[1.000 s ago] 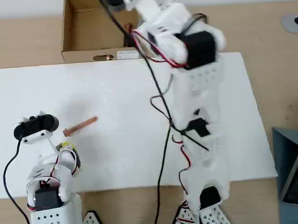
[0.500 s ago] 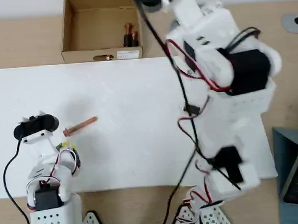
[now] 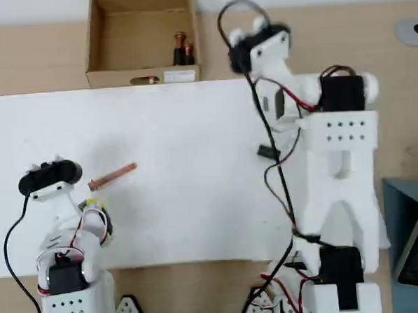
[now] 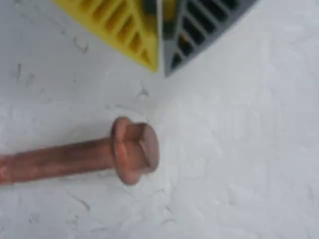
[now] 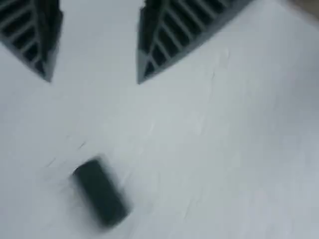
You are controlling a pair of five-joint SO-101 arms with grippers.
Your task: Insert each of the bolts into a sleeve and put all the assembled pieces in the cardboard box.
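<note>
— Which step was it?
— Another pairing, I judged. Near left, the left pincer [image 4: 160, 69], closed and empty, sat just beside a copper bolt [image 3: 112, 176]: flanged hex head, plain shank, flat on the white surface [image 3: 179, 123]. Far off, the cardboard box [image 3: 91, 43] held two assembled pieces [image 3: 183, 50].
— And rightward?
— The right pincer [image 5: 94, 77] gaped wide, empty, above a stubby black sleeve [image 5: 99, 191]. Next, each piece wanted gripping, then the shank lined up with the bore.
</note>
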